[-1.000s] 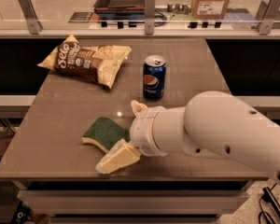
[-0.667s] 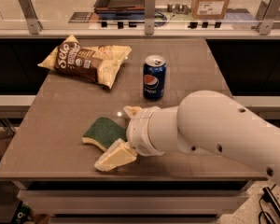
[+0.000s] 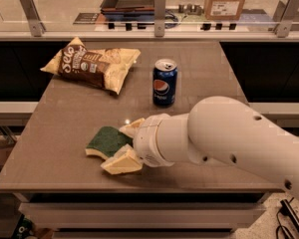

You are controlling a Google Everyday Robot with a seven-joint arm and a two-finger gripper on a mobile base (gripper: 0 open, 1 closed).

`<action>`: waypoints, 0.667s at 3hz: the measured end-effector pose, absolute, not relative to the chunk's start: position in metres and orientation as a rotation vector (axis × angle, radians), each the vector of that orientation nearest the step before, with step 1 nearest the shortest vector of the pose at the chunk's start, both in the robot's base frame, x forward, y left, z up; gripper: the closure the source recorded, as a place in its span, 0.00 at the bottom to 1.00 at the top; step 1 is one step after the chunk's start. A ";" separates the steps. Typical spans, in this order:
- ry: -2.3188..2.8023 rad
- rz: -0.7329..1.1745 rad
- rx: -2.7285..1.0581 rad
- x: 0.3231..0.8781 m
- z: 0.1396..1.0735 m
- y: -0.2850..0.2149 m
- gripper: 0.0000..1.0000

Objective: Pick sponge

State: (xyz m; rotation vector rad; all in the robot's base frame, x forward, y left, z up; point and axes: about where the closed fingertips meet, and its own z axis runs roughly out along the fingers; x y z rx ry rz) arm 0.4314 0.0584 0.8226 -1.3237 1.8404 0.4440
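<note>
The sponge (image 3: 104, 140) lies flat near the table's front left, dark green top up with pale yellow foam showing at its front edge. My gripper (image 3: 126, 145) reaches in from the right on a thick white arm (image 3: 224, 133). It is open, with one pale yellow padded finger (image 3: 133, 127) behind the sponge's right end and the other (image 3: 121, 162) in front of it. The sponge's right end lies between the fingers and is partly hidden by them.
A blue Pepsi can (image 3: 165, 82) stands upright behind the arm, mid-table. A yellow-and-brown chip bag (image 3: 92, 63) lies at the back left. The brown table (image 3: 55, 133) ends just in front of the gripper. A railing and counter run behind it.
The arm has slid left, bringing the gripper's fingers further along the sponge's right end. The sponge has shifted slightly left; the can and bag have not moved.
</note>
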 end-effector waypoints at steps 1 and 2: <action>1.838 0.442 -1.327 0.431 0.823 0.060 0.85; 1.835 0.441 -1.330 0.430 0.824 0.061 1.00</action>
